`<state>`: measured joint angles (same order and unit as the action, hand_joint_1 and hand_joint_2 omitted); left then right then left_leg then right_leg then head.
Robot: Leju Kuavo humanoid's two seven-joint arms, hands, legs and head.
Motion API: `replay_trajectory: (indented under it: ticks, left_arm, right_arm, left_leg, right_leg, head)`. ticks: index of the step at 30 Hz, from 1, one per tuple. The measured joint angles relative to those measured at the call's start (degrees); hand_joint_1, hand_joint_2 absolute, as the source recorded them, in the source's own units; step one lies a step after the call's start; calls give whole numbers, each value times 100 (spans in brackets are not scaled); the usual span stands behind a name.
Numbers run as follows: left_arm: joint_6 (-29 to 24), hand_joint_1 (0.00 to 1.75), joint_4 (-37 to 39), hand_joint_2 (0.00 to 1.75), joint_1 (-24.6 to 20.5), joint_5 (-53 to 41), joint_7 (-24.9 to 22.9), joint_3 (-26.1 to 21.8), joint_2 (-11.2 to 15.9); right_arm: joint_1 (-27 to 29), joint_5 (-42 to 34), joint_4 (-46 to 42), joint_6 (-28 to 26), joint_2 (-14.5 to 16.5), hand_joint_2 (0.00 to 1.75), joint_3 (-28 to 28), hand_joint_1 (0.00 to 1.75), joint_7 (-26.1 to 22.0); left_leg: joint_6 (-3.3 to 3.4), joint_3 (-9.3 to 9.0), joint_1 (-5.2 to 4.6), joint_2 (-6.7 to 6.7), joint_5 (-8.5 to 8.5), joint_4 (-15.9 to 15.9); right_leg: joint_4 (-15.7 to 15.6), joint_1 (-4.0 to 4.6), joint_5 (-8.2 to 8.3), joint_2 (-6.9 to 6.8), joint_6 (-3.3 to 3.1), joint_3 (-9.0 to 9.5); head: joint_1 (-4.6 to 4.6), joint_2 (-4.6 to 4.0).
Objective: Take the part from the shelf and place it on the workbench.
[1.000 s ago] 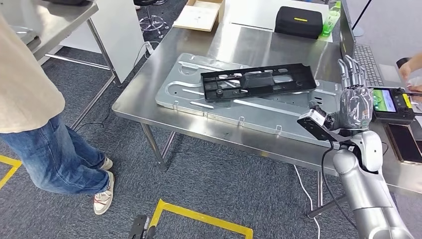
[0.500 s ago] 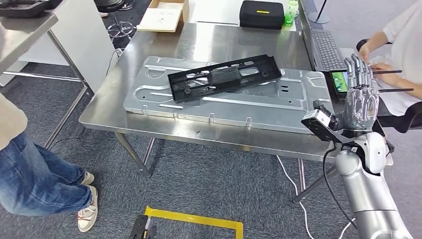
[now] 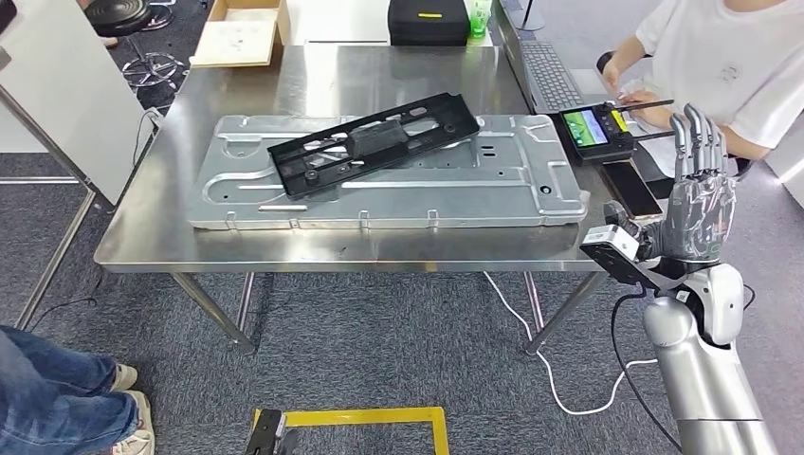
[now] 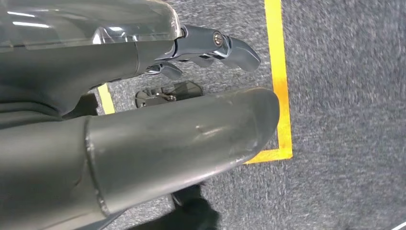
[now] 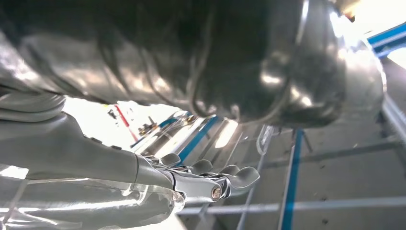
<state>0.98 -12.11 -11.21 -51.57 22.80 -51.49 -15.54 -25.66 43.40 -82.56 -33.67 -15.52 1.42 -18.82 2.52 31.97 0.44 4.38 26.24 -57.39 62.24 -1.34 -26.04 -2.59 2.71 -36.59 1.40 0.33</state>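
Head view: the black part [image 3: 373,144] lies slantwise on a metal plate [image 3: 379,194] covering the middle of the workbench [image 3: 313,251]. The right hand [image 3: 697,204] is raised off the bench's right edge, fingers straight and spread, empty. A seated person [image 3: 721,66] is at the far right corner.

Left wrist view: the left hand [image 4: 158,110] hangs over grey carpet [image 4: 344,96] with yellow tape [image 4: 279,81], fingers extended, holding nothing.

Right wrist view: right hand's fingers [image 5: 215,182] extended, empty.
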Motion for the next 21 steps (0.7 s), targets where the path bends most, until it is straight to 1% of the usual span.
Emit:
replay_trajectory:
  ticks: [1, 2, 3, 4, 5, 6, 7, 8, 9, 10, 11, 12, 13, 14, 15, 16, 17, 18, 19, 20, 21]
  left_arm:
    - [0, 0, 0, 0, -3, 1, 0, 0, 0]
    - [-1, 0, 0, 0, -7, 1, 1, 0, 1]
    - [-1, 0, 0, 0, -10, 1, 1, 0, 2]
    - [-1, 0, 0, 0, -11, 1, 2, 0, 2]
    - [-1, 0, 0, 0, -14, 1, 2, 0, 2]
    - [0, 0, 0, 0, -16, 1, 2, 0, 2]
    - [0, 0, 0, 0, -13, 1, 2, 0, 2]
    - [1, 0, 0, 0, -8, 1, 2, 0, 3]
    - [1, 0, 0, 0, 2, 1, 2, 0, 4]
    - [2, 0, 0, 0, 14, 1, 2, 0, 5]
    - [3, 0, 0, 0, 25, 1, 2, 0, 7]
    - [3, 0, 0, 0, 33, 1, 2, 0, 8]
    - [4, 0, 0, 0, 37, 1, 2, 0, 8]
    - [4, 0, 0, 0, 37, 1, 2, 0, 9]
    - [3, 0, 0, 0, 34, 0, 1, 0, 16]
    - [0, 0, 0, 0, 31, -2, 0, 0, 22]
    - [-6, 0, 0, 0, 31, -7, -9, 1, 29]
    - [-18, 0, 0, 0, 33, -16, -30, 2, 35]
    - [-35, 0, 0, 0, 35, -29, -67, 3, 34]
    - [-57, 0, 0, 0, 38, -45, -126, 5, 35]
    - [-76, 0, 0, 0, 44, -65, -191, 8, 36]
  right_arm:
    - [0, -4, -28, -2, 2, 0, -13, 0, -1]
    - [4, -7, -50, -5, 3, 0, -25, 0, -1]
    - [12, -7, -66, -10, 5, 0, -35, 0, -2]
    - [24, -7, -86, -16, 4, 0, -49, 0, -3]
    - [40, -7, -115, -22, 4, 0, -62, 0, -4]
    - [53, -6, -151, -27, 3, 0, -76, 0, -7]
    - [66, -7, -191, -32, 4, 0, -87, 0, -10]
    - [83, -7, -228, -35, 6, 0, -94, 0, -12]
    - [101, -8, -252, -37, 8, 0, -99, 0, -13]
    - [127, -8, -268, -38, 10, 0, -102, 0, -13]
    - [155, -8, -280, -38, 11, 0, -106, 0, -13]
    - [178, -8, -294, -39, 11, 0, -113, 0, -13]
    - [193, -9, -310, -40, 11, 0, -119, 0, -13]
    - [202, -10, -329, -43, 11, 0, -126, 0, -13]
    - [207, -15, -346, -49, 11, 0, -133, 0, -13]
    - [206, -22, -358, -56, 11, 0, -139, 0, -13]
    - [214, -34, -371, -63, 13, 0, -147, 0, -13]
    - [233, -52, -387, -73, 13, 0, -161, 0, -14]
    - [260, -75, -416, -81, 13, 0, -183, 0, -20]
    - [304, -103, -462, -90, 10, 0, -212, 0, -27]
    - [341, -135, -517, -103, 3, 0, -250, 0, -41]
  left_leg:
    - [-30, 1, -14, 49, 21, -24]
    - [-59, 0, -30, 97, 39, -43]
    - [-83, -4, -44, 145, 49, -50]
    - [-107, -14, -44, 196, 58, -51]
    - [-139, -15, -35, 184, 91, -77]
    - [-168, 15, -23, 96, 175, -170]
    - [-195, 96, -10, -40, 321, -374]
    - [-214, 236, 4, -204, 517, -705]
    - [-220, 413, 8, -319, 723, -1111]
    - [-221, 586, 9, -372, 876, -1494]
    - [-216, 699, 9, -393, 934, -1739]
    - [-200, 706, 8, -403, 871, -1756]
    - [-176, 603, 8, -428, 702, -1535]
    - [-141, 418, 8, -495, 477, -1143]
    - [-97, 227, 14, -646, 302, -729]
    - [-68, 80, 17, -784, 184, -395]
    - [-52, -1, 11, -883, 135, -202]
    - [-45, -23, 0, -929, 139, -135]
    - [-46, -32, -13, -870, 117, -102]
    - [-32, -43, -10, -797, 88, -70]
    - [-8, -57, 1, -726, 57, -28]
  right_leg:
    - [-259, 20, 72, -75, -32, 136]
    - [-380, 41, 84, -108, -69, 187]
    - [-374, 60, 82, -61, -107, 173]
    - [-372, 55, 89, 8, -142, 159]
    - [-380, 43, 100, 66, -175, 153]
    - [-389, 28, 114, 122, -214, 150]
    - [-400, 12, 130, 174, -253, 147]
    - [-405, 6, 143, 228, -281, 141]
    - [-404, 9, 150, 287, -299, 130]
    - [-399, 15, 154, 351, -307, 120]
    - [-390, 22, 157, 422, -310, 110]
    - [-378, 28, 158, 498, -312, 102]
    - [-365, 32, 159, 578, -312, 98]
    - [-355, 35, 161, 657, -309, 96]
    - [-346, 35, 166, 727, -299, 89]
    - [-338, 37, 174, 798, -278, 75]
    - [-336, 20, 190, 858, -245, 52]
    - [-342, 1, 211, 921, -200, 25]
    - [-357, -12, 238, 991, -149, 4]
    - [-364, -33, 251, 992, -110, -12]
    - [-327, -23, 219, 894, -80, -40]
  head:
    - [0, 0]
    - [-2, 0]
    - [-3, 0]
    - [-4, 0]
    - [-5, 0]
    - [-5, 0]
    - [-6, 0]
    - [-5, 0]
    - [-6, 0]
    - [-6, 0]
    - [-6, 0]
    - [-7, 0]
    - [-7, 0]
    - [-7, 0]
    - [-4, 0]
    - [-2, 0]
    - [-3, 0]
    - [-5, 0]
    - [-8, 0]
    - [-10, 0]
    - [-3, 0]
